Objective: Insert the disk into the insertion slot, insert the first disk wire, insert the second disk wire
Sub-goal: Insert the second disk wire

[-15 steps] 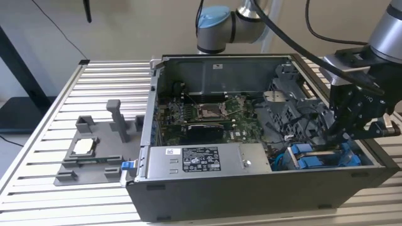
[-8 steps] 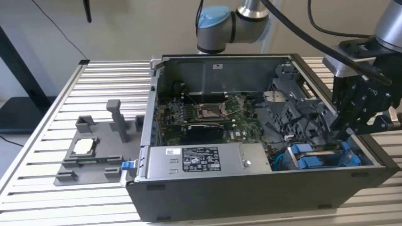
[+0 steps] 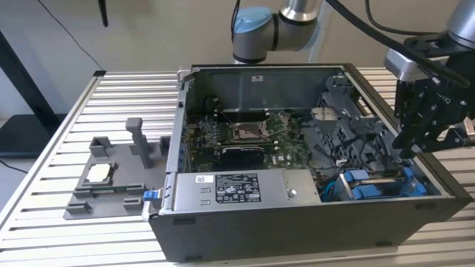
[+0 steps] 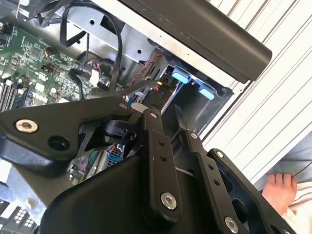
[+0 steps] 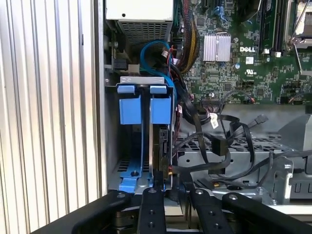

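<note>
The disk stands on edge in the insertion slot, a grey cage at the case's front corner, with its blue carrier tab beside a second blue tab. In the exterior view the blue carriers lie just below my gripper. My gripper sits at the disk's rear edge, nearly shut on the plug of a black disk wire that meets the disk there. Another black plug hangs loose close by. In the second wrist view my gripper points into the cage.
The open dark case lies on a slatted table. A grey power supply and the motherboard fill its middle. A grey fixture stands at the exterior view's left. A person's foot shows beyond the table.
</note>
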You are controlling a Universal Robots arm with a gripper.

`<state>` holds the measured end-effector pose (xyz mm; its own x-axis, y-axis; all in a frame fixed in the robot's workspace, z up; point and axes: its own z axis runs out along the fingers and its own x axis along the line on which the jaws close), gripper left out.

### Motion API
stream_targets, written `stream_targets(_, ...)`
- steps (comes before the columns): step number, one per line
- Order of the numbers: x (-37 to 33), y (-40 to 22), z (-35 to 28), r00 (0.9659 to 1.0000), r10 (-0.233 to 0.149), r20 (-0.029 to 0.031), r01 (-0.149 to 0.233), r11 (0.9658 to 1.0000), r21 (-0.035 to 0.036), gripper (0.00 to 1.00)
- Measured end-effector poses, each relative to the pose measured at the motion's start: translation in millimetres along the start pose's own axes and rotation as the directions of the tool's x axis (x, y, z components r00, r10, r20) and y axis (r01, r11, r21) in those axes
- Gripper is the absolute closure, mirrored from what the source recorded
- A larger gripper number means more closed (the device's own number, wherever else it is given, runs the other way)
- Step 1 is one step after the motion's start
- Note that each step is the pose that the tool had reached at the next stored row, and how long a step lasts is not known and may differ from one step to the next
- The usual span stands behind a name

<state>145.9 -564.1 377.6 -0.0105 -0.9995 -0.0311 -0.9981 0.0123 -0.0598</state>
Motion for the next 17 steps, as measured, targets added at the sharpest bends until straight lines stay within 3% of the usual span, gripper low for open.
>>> stream_targets(9,-8.1,5.9,-3.9,1.0000,0.000,-0.0001,0.000,1.0000,0.0000,0.73)
stream_targets(17,-28.8,12.9,-3.7,1.0000,0.000,0.0000,0.000,1.0000,0.0000,0.73)
